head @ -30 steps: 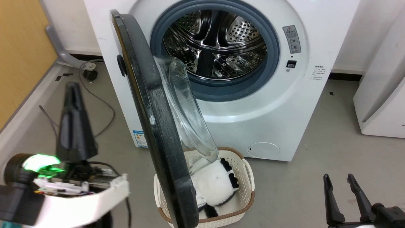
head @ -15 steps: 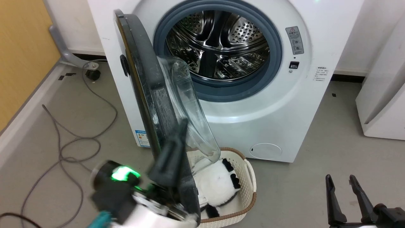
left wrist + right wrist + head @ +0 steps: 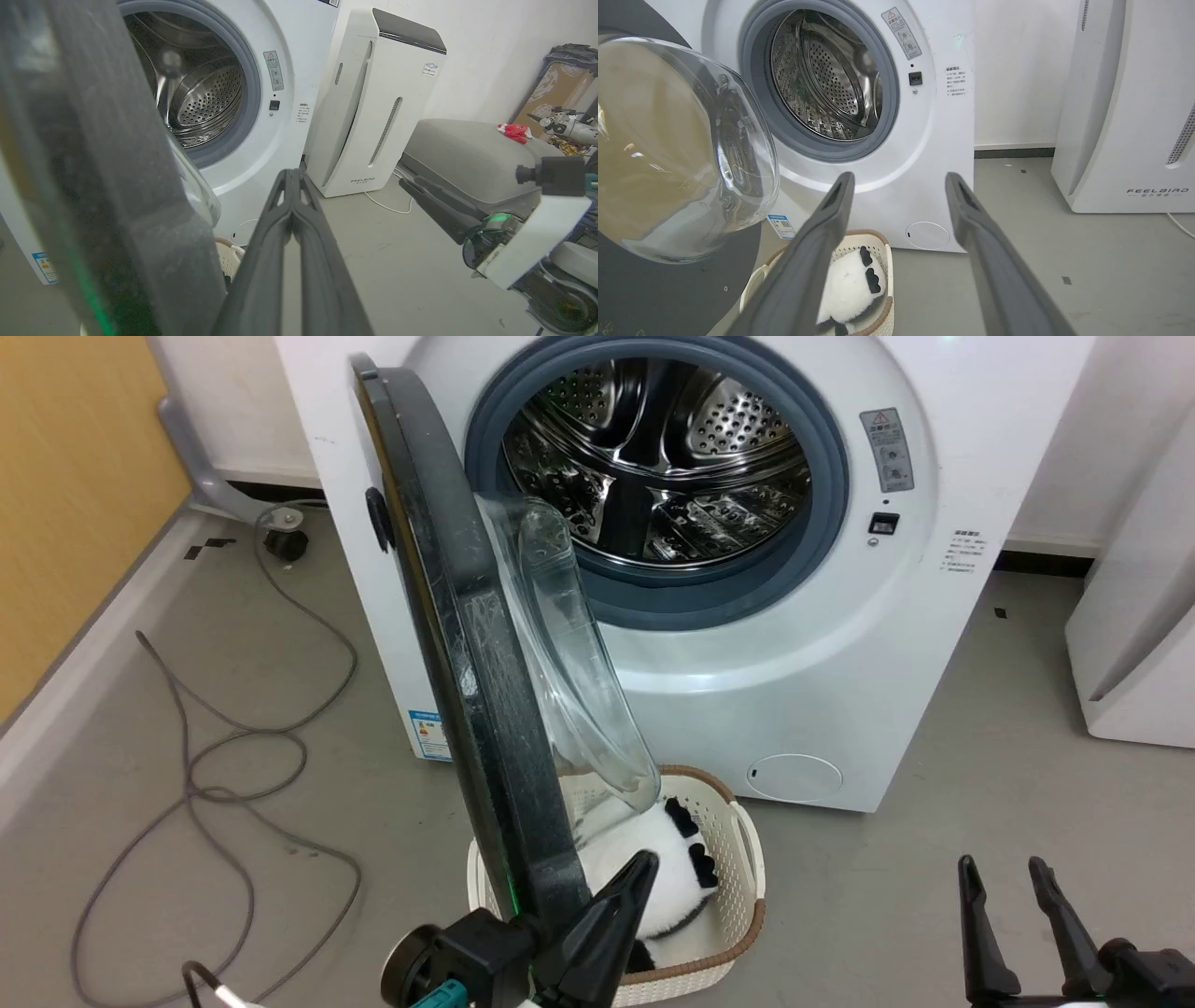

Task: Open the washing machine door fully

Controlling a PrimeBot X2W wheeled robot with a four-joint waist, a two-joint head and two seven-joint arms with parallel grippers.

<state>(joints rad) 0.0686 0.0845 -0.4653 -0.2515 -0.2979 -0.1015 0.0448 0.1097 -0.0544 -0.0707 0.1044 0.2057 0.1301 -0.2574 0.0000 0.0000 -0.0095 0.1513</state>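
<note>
The door (image 3: 467, 663) stands about half open at the left side of the washer (image 3: 794, 691), its glass bowl facing the drum (image 3: 653, 457). The left gripper (image 3: 640, 870), fingers pressed together and holding nothing, is just beside the door's lower edge, on the inner side; whether it touches, I cannot tell. The right gripper (image 3: 1001, 868) is spread and empty, well apart from the door. Under the door stands a basket (image 3: 752, 868) with a panda toy (image 3: 672, 887).
</note>
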